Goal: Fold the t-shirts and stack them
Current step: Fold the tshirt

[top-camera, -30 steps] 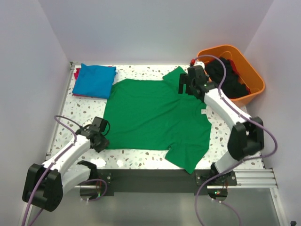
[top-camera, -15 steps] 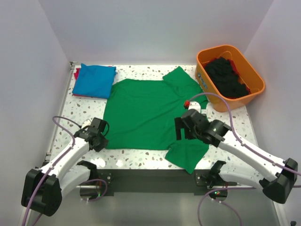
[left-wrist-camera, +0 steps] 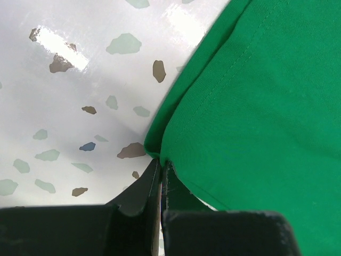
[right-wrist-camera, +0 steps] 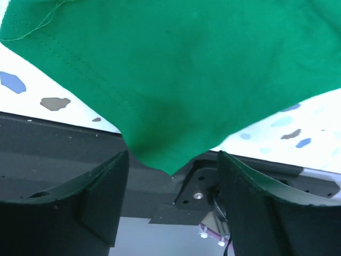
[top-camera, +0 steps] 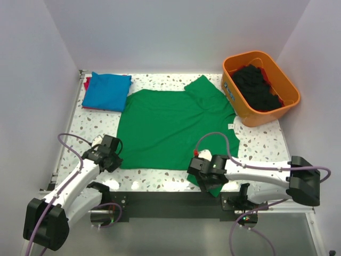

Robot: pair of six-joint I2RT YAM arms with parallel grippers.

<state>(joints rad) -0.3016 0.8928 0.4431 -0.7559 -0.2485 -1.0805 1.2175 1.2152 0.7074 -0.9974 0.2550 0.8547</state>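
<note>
At the near left corner of the speckled terrazzo tabletop point(top-camera: 256, 144), the left hand point(top-camera: 109, 156) was closed. Its two smooth black fingers point(left-wrist-camera: 138, 197) were pressed flat together, and the near left corner of the green t-shirt point(top-camera: 170, 128) was nipped at their tips. The left wrist view showed a fine, matte knit with a double row of stitching along the hem. The cloth lay in two layers at that corner.

Far back on the left, a blue t-shirt point(top-camera: 106, 90) lay folded into a soft, roughly square pad. It sat on a red t-shirt point(top-camera: 85, 84), of which only a thin edge showed.

The green t-shirt lay spread flat across the middle of the tabletop, with one short sleeve pointing to the far side and the other toward the near edge.

The right hand point(top-camera: 205, 176) stood open at that near sleeve with its broad black fingers point(right-wrist-camera: 101, 197) well apart. Between them, in the right wrist view, the pointed, stitched sleeve end hung past the tabletop's edge over the dark metal frame point(right-wrist-camera: 64, 154).

A small white label point(top-camera: 230, 127) sat near the shirt's right side, too small to read.

At the far right, the glossy orange plastic tub point(top-camera: 290, 98), rectangular with rounded corners, held crumpled black t-shirts point(top-camera: 256, 85). A small pale sticker point(top-camera: 230, 92) on its wall could not be read.
</note>
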